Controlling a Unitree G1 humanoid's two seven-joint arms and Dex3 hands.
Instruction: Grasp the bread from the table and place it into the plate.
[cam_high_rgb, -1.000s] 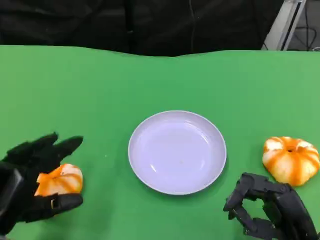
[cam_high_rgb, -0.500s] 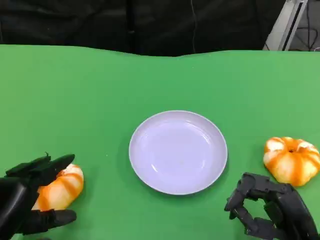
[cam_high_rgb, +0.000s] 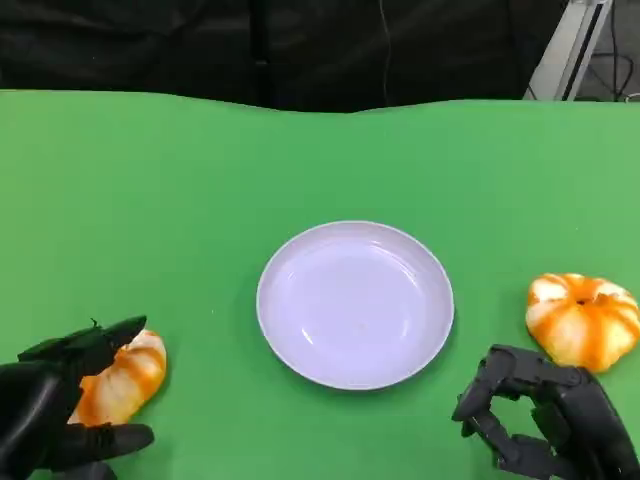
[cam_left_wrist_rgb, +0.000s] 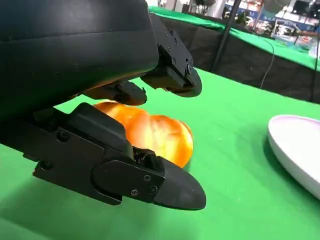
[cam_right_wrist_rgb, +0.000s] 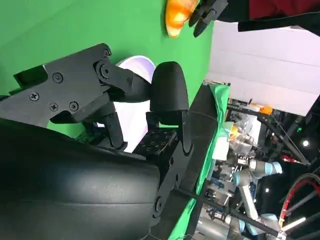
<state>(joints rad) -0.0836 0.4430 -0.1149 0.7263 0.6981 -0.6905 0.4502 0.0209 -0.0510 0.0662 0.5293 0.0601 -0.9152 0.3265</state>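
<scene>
The left hand (cam_high_rgb: 50, 405) cups the bread (cam_high_rgb: 122, 376) on the green surface (cam_high_rgb: 200, 200), fingers still open around it. The right hand (cam_high_rgb: 545, 425) is curled, holding nothing, near a second bread (cam_high_rgb: 583, 320). The plate (cam_high_rgb: 355, 303) sits between them.

The left hand (cam_high_rgb: 55, 408) has been drawn back toward 7 o'clock and lowered around the bread (cam_high_rgb: 120, 378), its upper fingers (cam_high_rgb: 95, 337) now laid flatter over the loaf. The bread has been turned slightly, with more of its end left exposed toward 3 o'clock.
</scene>
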